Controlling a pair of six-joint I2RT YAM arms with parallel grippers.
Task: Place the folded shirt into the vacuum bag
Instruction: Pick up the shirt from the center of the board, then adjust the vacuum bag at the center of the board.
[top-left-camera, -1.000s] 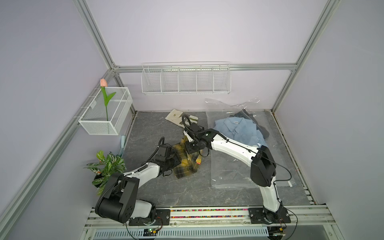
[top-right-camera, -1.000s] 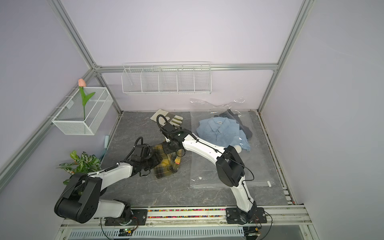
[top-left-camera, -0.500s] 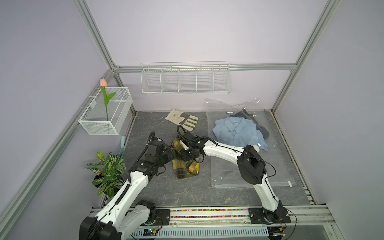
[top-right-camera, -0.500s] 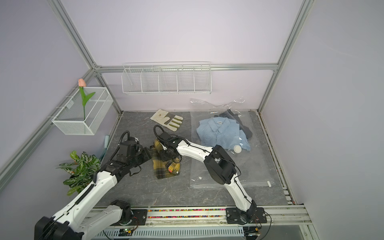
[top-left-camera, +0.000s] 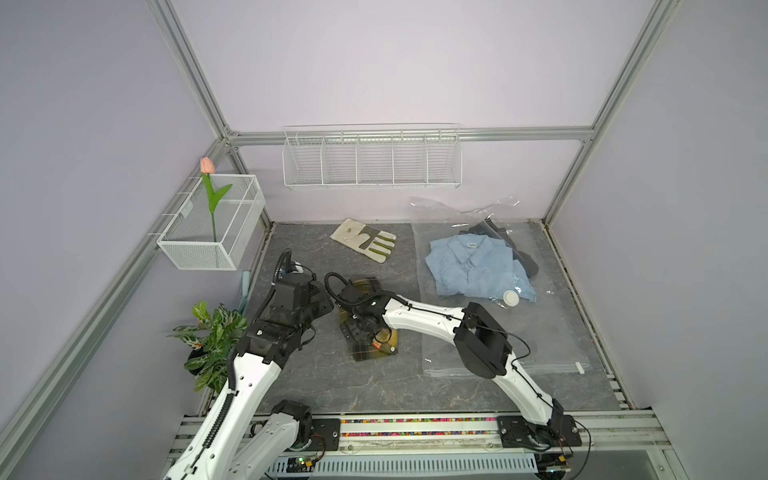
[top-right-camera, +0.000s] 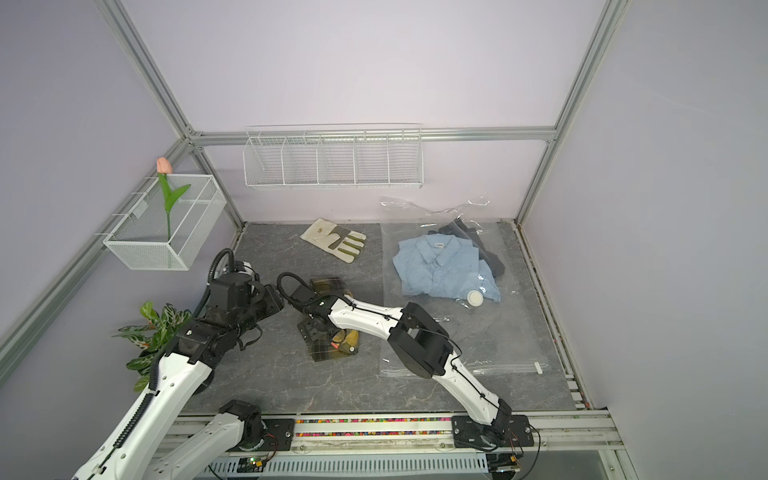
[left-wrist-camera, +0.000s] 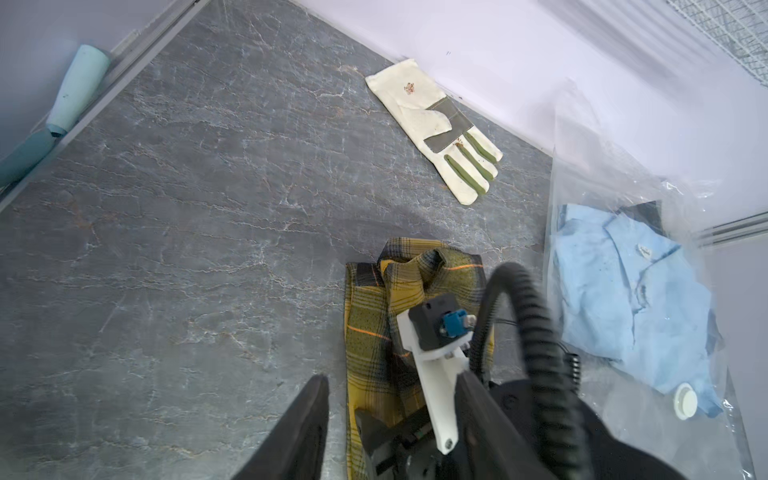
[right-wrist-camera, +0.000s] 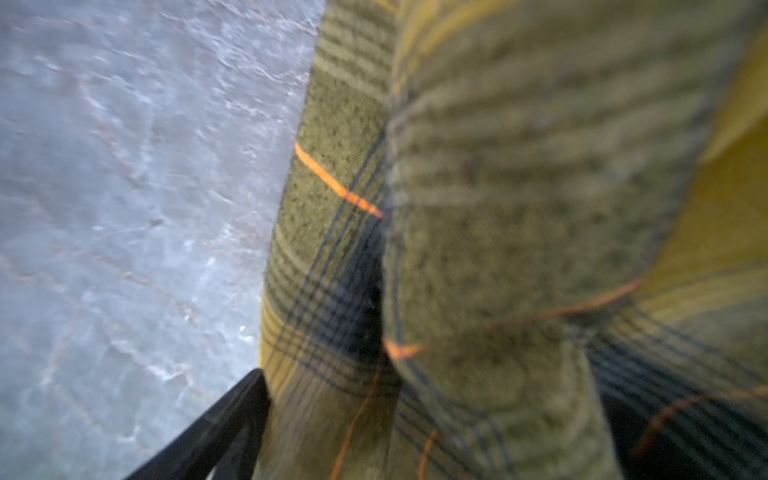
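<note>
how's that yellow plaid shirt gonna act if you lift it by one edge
The plaid shirt is probably floppy: its collar end lies rumpled and folded over. Lifted by one edge it would likely drape and unfold. Thin cloth, so probably light, sliding rather than rolling on the table.

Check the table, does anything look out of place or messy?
The plaid shirt lies rumpled and bunched on the table, outside the vacuum bag. A lone work glove beyond it looks stray.
</note>
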